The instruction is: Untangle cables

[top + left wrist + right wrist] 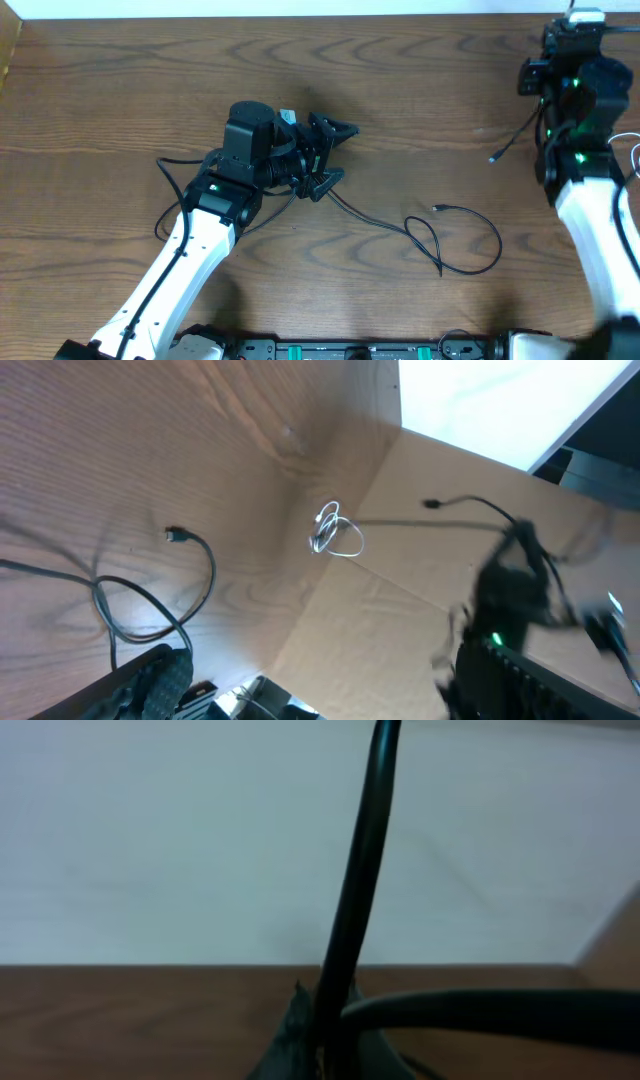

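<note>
Between the spread jaws of the left gripper [343, 153]: nothing is clasped. A black cable [442, 208] is seen running out from just beside the lower finger.

Ahead of those jaws, on the table [120, 80]: the same cable is laid in one small crossed loop and one wider open loop, ending in a plug. No other cord is crossed by it.

Further right, below the right gripper [315, 1035]: a second black cable [498, 155] is hung with its plug end free. The jaws are closed, and the cord appears to be pinched between them.

Beside that arm, near the table's edge: a white cable [335, 532] is coiled small, apart from both black ones.

Step judged: the cords are already parted from one another, and laying out is in hand.

Next move judged: the held cable is to be carried further right by the right gripper and let go.
</note>
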Robot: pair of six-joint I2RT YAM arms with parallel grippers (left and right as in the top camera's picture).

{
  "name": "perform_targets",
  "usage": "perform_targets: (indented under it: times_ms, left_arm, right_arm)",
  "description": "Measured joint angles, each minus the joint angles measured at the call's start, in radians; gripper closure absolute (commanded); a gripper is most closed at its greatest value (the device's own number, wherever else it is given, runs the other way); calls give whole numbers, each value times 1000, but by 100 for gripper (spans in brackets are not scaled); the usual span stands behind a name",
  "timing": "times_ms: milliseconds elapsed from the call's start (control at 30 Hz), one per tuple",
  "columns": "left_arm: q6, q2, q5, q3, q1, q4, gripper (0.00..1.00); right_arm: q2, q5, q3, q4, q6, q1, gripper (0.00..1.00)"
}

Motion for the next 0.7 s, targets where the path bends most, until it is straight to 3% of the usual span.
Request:
perform_targets:
  times_ms: [167, 333, 567, 700]
  left_arm:
    - [0, 0, 0, 0, 0, -2, 10]
    - [0, 0, 0, 0, 0, -2, 10]
    - [0, 0, 0, 0, 0, -3, 10]
    - [0, 0, 0, 0, 0, -2, 9]
  right_arm:
    - [193, 13, 27, 77, -24, -58, 99]
    - [367, 26, 179, 77, -64, -93, 99]
    - [515, 56, 439, 89, -179, -147, 99]
    - [559, 70, 496, 50, -221, -175, 99]
